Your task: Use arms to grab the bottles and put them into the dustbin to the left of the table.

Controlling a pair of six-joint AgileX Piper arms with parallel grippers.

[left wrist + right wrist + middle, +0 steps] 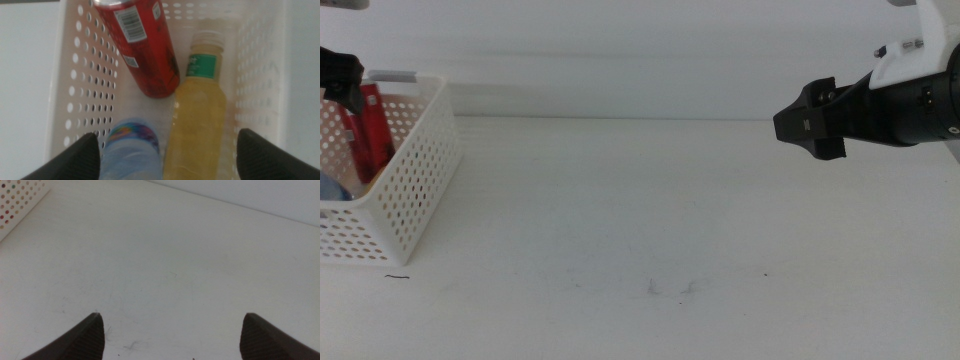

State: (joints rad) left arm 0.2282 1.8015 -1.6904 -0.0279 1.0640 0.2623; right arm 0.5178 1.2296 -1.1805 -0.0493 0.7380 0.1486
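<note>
The white perforated dustbin [415,185] stands at the table's left edge. In the left wrist view its inside [62,75] holds a slim red can [142,47], a bottle of yellow liquid [197,120] with a white cap, and a small water bottle [131,152] with a coloured label. The red can [370,130] leans inside the rim in the middle view. My left gripper [167,155] hangs open over the dustbin, nothing between its jaws; only its tip [342,72] shows in the middle view. My right gripper [812,122] hovers open above the table's right side, holding nothing.
The white table [640,230] carries faint dark scuff marks [670,288] near its front middle. A small dark mark [397,277] lies in front of the dustbin. A corner of the dustbin [17,200] shows in the right wrist view.
</note>
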